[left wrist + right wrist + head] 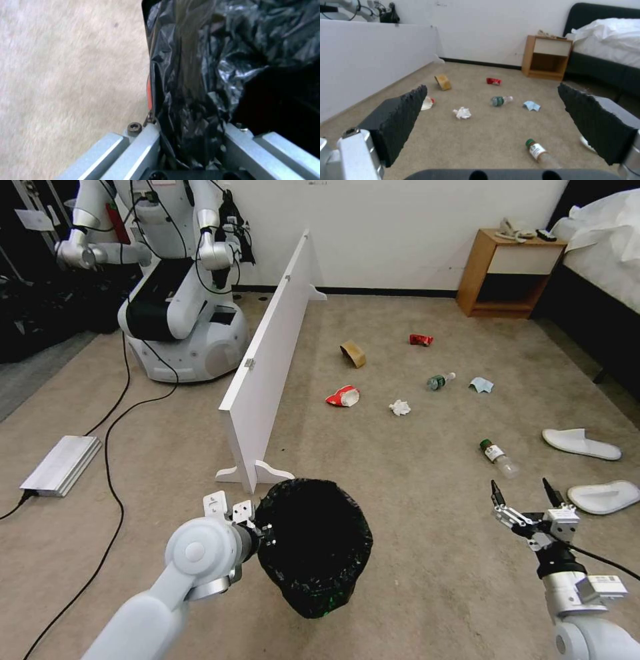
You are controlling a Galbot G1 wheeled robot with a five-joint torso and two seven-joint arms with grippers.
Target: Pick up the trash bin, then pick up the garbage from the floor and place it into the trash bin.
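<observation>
Left tool clamped on rim of trash bin, held above carpet. Right tool wide open, empty, near bottle. Garbage scattered on floor: tissue, cup.

The bin wears a glossy black liner — a sliver of red body shows beneath it in the left wrist view. On the beige carpet lie a red can, a tan paper bag, a red-and-white cup, a white tissue, a pale blue cloth, two green-labelled clear bottles — and white slippers.
</observation>
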